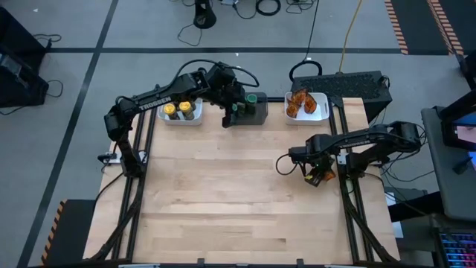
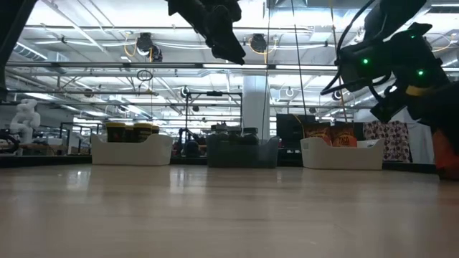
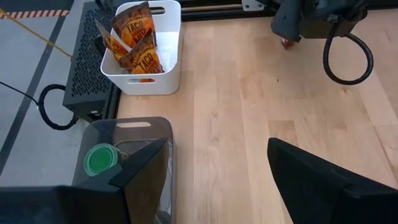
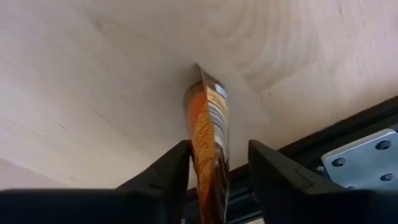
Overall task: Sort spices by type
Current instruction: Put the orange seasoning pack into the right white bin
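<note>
Near the table's right edge an orange-brown packet (image 4: 208, 118) stands on its edge on the wood. My right gripper (image 4: 219, 171) has come down over it, open, with one finger on each side. In the high view that gripper (image 1: 316, 176) is by the right rail. My left gripper (image 1: 236, 112) hangs open with nothing between its fingers, above the dark grey bin (image 3: 134, 127), in which a green-lidded jar (image 3: 101, 158) stands. More packets (image 3: 134, 43) stand in the far right white bin (image 1: 321, 112). Two yellow-lidded jars (image 1: 178, 109) stand in the far left white bin (image 1: 195, 119). My right gripper comes at the packet from above, slanting down, with the packet's flat sides facing its fingers. One finger (image 4: 171, 168) lies against the packet's orange side (image 4: 196, 140). The other finger (image 4: 267, 168) stands a small gap off. The packet's lower edge rests on the table.
The black frame rail (image 4: 348, 143) runs close beside the packet at the table's right edge. The three bins stand in a row along the far edge. Bare wood (image 1: 223, 179) covers the middle and near part of the table.
</note>
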